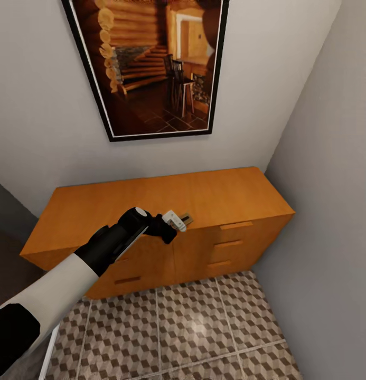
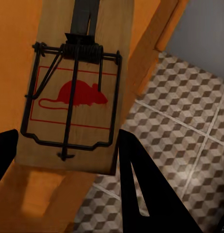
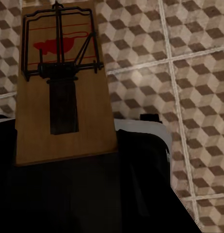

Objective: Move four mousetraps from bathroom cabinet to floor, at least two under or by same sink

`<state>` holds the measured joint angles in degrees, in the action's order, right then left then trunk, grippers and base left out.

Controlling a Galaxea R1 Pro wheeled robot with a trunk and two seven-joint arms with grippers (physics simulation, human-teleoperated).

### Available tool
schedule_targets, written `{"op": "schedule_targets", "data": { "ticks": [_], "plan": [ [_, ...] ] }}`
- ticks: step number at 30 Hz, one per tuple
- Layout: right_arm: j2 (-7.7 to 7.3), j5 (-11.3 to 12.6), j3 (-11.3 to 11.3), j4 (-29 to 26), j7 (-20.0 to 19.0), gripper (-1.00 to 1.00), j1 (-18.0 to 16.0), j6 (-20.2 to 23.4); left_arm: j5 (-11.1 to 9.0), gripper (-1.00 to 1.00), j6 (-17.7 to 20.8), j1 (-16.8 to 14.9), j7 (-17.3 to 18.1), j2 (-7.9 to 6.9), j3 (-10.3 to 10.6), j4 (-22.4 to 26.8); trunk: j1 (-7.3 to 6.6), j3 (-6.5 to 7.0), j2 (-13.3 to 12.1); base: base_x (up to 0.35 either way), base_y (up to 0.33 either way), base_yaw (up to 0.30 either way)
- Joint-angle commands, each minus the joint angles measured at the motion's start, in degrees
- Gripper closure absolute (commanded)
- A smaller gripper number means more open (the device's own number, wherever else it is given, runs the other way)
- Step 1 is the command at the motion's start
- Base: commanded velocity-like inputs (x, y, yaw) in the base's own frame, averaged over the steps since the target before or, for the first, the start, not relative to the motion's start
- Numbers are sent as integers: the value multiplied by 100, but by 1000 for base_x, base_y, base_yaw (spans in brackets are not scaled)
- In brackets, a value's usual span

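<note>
At frame centre, the left gripper (image 1: 175, 224) clasps a flat tan wooden mousetrap (image 2: 75, 87) lengthwise, above the cube-patterned tiled floor (image 1: 204, 327).

I see one tan mousetrap (image 2: 75, 92) with a red mouse mark between my left fingers (image 2: 141, 194) above the orange cabinet (image 1: 214, 198), another mousetrap (image 3: 63, 87) apparently right-held over the cube-patterned floor (image 3: 189, 73).

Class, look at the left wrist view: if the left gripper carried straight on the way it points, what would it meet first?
Probably the cabinet front: the left gripper, shut on a mousetrap, points at its orange wood, though depth is unclear.
</note>
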<state>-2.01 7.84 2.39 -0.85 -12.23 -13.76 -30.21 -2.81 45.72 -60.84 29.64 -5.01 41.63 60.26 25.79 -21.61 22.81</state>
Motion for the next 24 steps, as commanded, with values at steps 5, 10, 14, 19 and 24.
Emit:
{"op": "schedule_targets", "data": {
  "ticks": [5,10,14,19,24],
  "plan": [
    [-2,80,25,6,-51,100,-4,-11,-9,100,25,-7,-10,-6,13,0,0,-10,11,-333,0,0],
    [-2,80,25,6,-51,100,-4,-11,-9,100,25,-6,-7,-8,18,-1,0,-10,11,-333,0,0],
    [-2,81,25,6,-51,100,-4,-11,-9,100,25,0,-9,-8,19,-9,0,-10,11,-333,0,0],
    [-2,82,25,6,-51,100,-4,-11,-9,100,23,1,-5,-1,24,-113,0,-10,11,-333,0,0],
    [-2,80,25,6,-51,100,-4,-11,-9,100,11,2,2,96,164,-479,0,-10,11,-333,0,0]
  ]
}}
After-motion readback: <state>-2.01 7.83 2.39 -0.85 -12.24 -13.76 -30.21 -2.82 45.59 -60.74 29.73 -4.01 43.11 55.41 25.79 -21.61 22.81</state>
